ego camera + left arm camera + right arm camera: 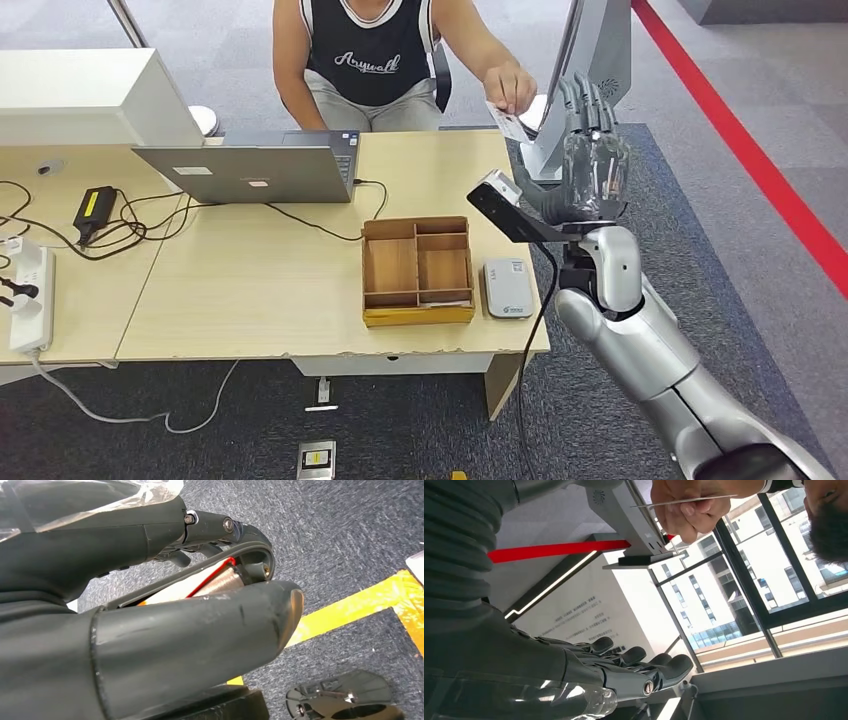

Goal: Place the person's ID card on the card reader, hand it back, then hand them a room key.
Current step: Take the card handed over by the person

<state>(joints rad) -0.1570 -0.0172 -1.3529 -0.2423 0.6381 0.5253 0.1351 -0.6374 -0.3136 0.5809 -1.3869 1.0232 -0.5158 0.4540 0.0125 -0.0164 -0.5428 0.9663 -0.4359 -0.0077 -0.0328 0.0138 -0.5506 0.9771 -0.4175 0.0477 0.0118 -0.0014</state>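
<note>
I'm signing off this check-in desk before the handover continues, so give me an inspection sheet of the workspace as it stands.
Surface: wooden desk, front edge chipped.
Job's things: ID card held in the person's hand, off the desk's far right corner; card reader flat on the desk, nothing on it, beside the wooden divider tray.
Clutter: open laptop, power strip.
Robot hands: right robot hand raised, fingers straight, holding nothing; left robot hand hangs over the carpet, fingers open.
Cables: black leads across the desk; white lead hanging to the floor.
Surroundings: grey carpet, red floor line.
</note>
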